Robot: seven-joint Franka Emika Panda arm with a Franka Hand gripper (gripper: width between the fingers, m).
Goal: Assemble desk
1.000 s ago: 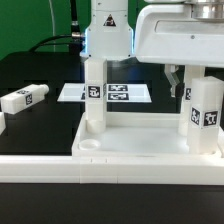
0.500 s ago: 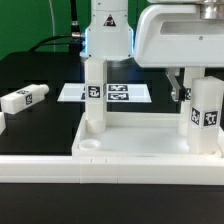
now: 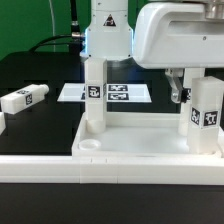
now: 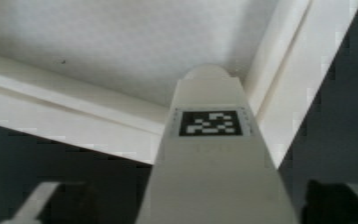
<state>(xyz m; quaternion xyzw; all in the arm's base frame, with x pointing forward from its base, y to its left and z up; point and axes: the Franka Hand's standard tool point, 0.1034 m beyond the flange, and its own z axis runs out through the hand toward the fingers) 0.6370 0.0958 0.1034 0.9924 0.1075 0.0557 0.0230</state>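
Observation:
The desk top (image 3: 130, 150), a white rimmed tray, lies at the front of the black table. Three white legs stand upright in its corners: one (image 3: 94, 100) at the exterior view's left, two (image 3: 204, 112) at its right. A fourth leg (image 3: 24, 98) lies loose on the table at the far left. My gripper (image 3: 181, 86) hangs at a right leg's top. In the wrist view that tagged leg (image 4: 208, 150) runs between my fingers (image 4: 43, 200), with a dark gap on each side. My gripper (image 4: 197, 205) is open around it.
The marker board (image 3: 120, 93) lies flat behind the desk top, between the upright legs. The arm's white base column (image 3: 108, 35) stands at the back. The tray's raised rim (image 4: 87, 100) runs close beside the leg in the wrist view.
The arm has shifted slightly towards the exterior view's left over a right leg, and the fingers have come in towards it. The legs and desk top have not moved.

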